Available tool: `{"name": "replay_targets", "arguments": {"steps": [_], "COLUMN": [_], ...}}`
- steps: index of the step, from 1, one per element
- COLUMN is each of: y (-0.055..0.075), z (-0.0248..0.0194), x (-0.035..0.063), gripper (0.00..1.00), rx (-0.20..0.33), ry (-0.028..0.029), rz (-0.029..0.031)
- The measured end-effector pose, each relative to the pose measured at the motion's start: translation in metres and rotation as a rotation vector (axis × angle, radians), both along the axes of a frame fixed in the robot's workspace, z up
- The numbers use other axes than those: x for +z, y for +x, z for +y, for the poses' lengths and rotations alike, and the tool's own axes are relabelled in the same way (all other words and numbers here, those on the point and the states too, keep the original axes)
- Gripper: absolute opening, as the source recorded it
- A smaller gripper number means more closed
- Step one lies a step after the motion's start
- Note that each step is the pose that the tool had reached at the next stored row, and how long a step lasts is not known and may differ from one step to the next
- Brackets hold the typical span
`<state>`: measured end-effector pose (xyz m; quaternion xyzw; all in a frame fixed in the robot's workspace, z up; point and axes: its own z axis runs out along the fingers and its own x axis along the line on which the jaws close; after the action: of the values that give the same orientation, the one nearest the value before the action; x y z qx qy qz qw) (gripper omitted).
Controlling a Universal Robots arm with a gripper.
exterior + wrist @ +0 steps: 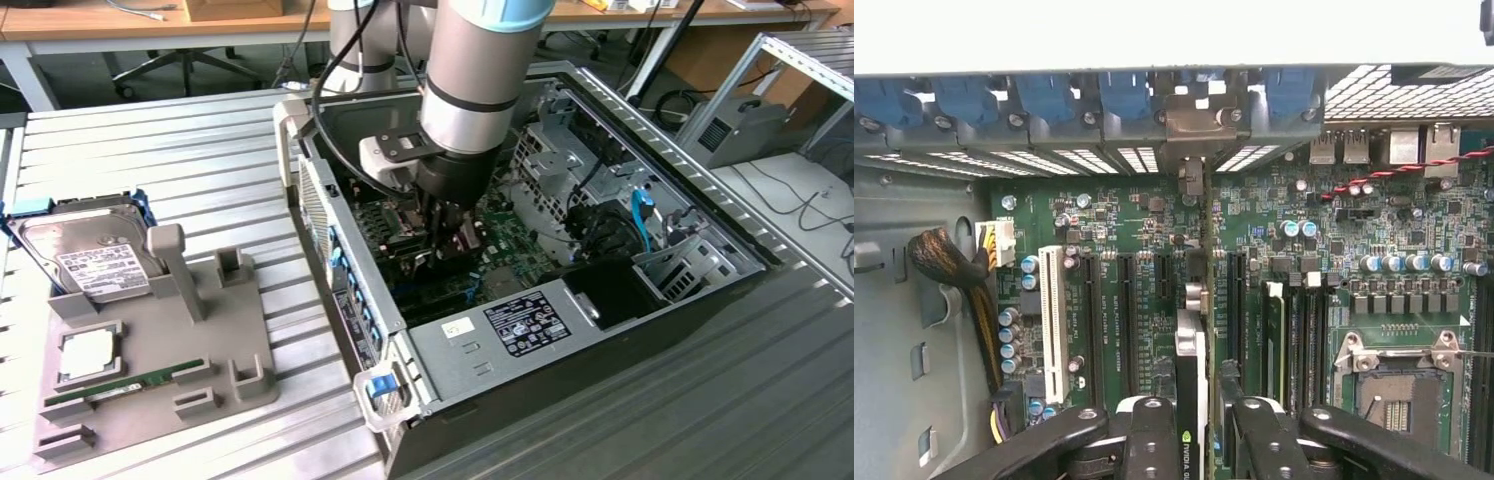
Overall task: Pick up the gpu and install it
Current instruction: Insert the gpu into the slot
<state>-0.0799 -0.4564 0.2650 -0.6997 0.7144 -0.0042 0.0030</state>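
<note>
My gripper [1199, 430] pinches the gpu [1194, 330] edge-on between its fingers, the card's long axis running along a motherboard [1144, 220] slot toward the case's rear bracket edge [1194, 120].

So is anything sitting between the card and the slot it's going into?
Nothing visible. The gripper holds the gpu edge-on inside the computer case, directly over the motherboard. Its metal bracket already lines up with a rear opening, and the slots around the card look bare.
</note>
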Motion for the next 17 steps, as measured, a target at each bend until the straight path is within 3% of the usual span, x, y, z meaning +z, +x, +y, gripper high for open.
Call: {"name": "replay_targets", "arguments": {"steps": [2, 3, 4, 7, 17], "y": [0.0, 0.0, 0.0, 0.0, 0.0], "z": [0.0, -0.0004, -0.0005, -0.0005, -0.0005], "x": [-0.0013, -0.0013, -0.0013, 0.0045, 0.0448], "gripper": [0.26, 0.33, 0.58, 0.58, 0.58], "rx": [0.0, 0.0, 0.0, 0.0, 0.0], "ry": [0.0001, 0.0019, 0.0045, 0.0044, 0.0045], "rz": [-0.0001, 0.0, -0.0001, 0.0, -0.0011]}}
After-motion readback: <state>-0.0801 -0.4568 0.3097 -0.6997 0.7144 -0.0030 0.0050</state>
